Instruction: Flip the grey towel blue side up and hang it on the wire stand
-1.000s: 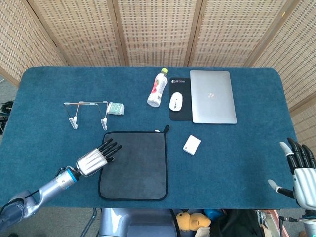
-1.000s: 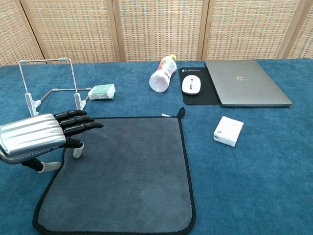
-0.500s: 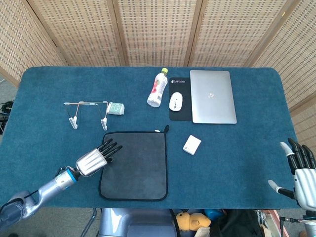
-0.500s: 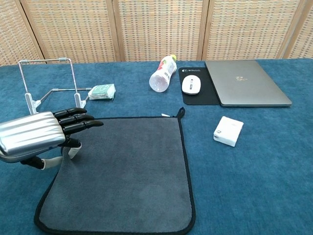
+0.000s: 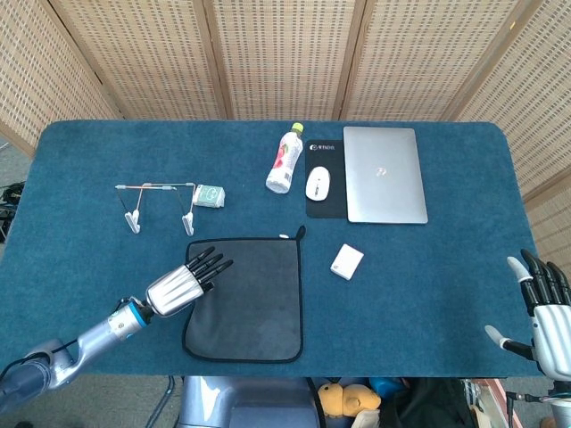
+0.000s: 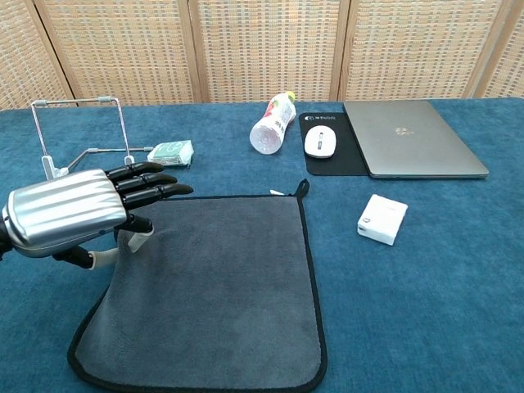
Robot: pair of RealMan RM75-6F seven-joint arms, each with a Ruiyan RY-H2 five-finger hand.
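Note:
The grey towel (image 5: 254, 299) (image 6: 229, 286), edged in black, lies flat on the blue table in front of me. Its left edge is raised and drawn in to the right. My left hand (image 5: 178, 287) (image 6: 78, 213) pinches that left edge, thumb beneath and fingers stretched over the cloth. No blue side of the towel shows. The wire stand (image 5: 161, 203) (image 6: 82, 135) stands upright behind the left hand, bare. My right hand (image 5: 544, 312) hangs off the table's near right corner with fingers apart and nothing in it; only the head view shows it.
A small green packet (image 5: 210, 195) (image 6: 170, 152) lies beside the stand. Behind the towel are a lying bottle (image 5: 285, 159) (image 6: 273, 123), a white mouse (image 5: 318, 183) (image 6: 320, 142) on a black pad, and a closed laptop (image 5: 384, 174) (image 6: 409, 137). A white box (image 5: 347, 262) (image 6: 382, 219) sits right of the towel.
My left hand has risen and moved right, taking the towel's left edge with it; the near left corner has slid inward. The right hand has barely moved.

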